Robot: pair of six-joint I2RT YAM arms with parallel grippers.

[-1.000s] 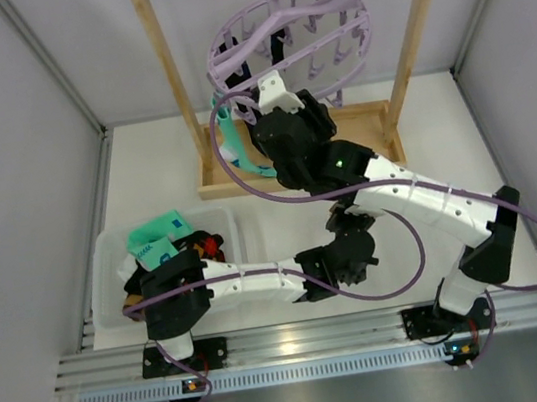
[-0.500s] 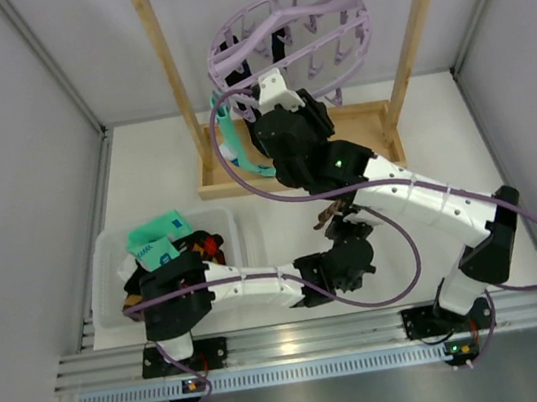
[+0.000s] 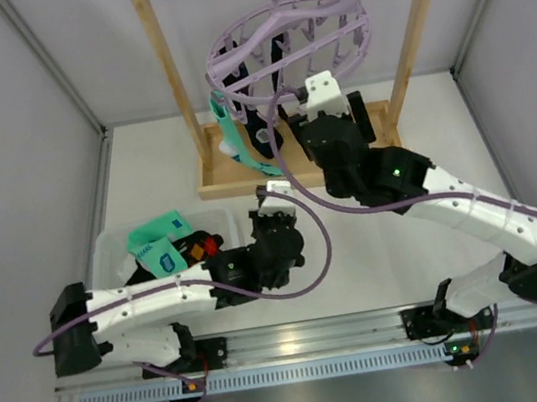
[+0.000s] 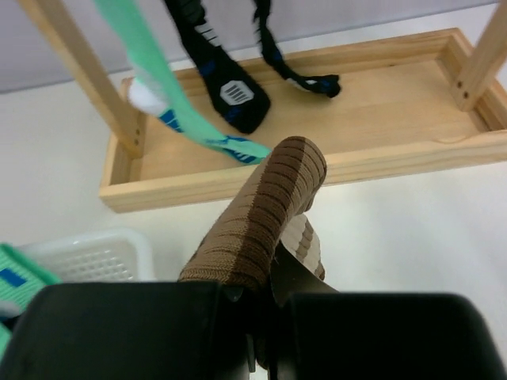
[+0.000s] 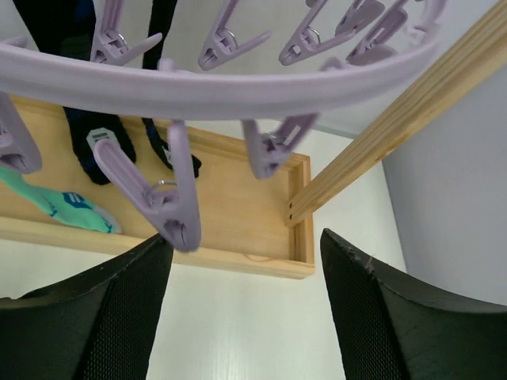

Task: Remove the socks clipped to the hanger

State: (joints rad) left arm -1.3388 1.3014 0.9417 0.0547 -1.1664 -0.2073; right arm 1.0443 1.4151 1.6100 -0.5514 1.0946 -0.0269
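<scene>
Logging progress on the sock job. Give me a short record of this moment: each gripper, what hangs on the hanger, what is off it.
left gripper: shut on a brown striped sock, held off the hanger, in front of the wooden rack
right gripper: open, empty, just under the hanger ring
on hanger: a mint-green sock and black socks, hanging down to the rack's tray
bin: white, on the table's left, socks inside
</scene>
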